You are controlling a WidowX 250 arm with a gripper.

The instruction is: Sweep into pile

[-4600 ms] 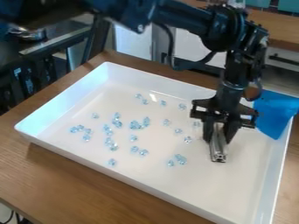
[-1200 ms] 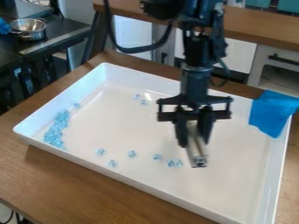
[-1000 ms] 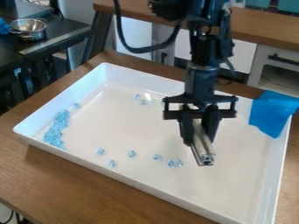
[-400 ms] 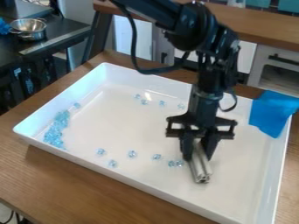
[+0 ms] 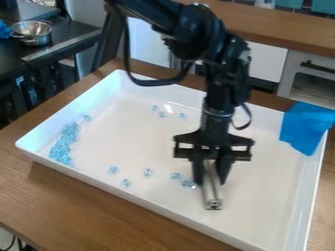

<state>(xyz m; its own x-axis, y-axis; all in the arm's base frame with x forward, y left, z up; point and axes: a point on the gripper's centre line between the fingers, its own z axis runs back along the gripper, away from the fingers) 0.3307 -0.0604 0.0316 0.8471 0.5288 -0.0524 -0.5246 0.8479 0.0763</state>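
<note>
**Bar clamped, beads light and slippery: sweep low**

Tray (image 5: 265, 201) on table (image 5: 72, 211); looks rigid, glossy, likely low friction. Bar (image 5: 212, 198) comes first from the near side, end pointing at the near wall. Looks like metal: stiff, probably fairly light, could twist if pushed off-center. Gripper (image 5: 210, 177) has its fingers closed down to the bar's width, one each side, at the bar's far part. Decent place to hold; leaves the near end free as the sweeping edge.

Beads (image 5: 148, 172) lie loose in the near half, a couple right beside the bar. Small, hard-looking, light, probably slide or skitter at a touch. No need to pinch them; push with the bar's flank, low and slow. Lifted too high, it would likely ride over them.

Pile (image 5: 62, 147) sits along the tray's left side in view, loosely heaped, easy to scatter. A few more beads at the far side. Cloth (image 5: 304, 127) hangs over the far right corner: soft, thin, could snag.
</note>
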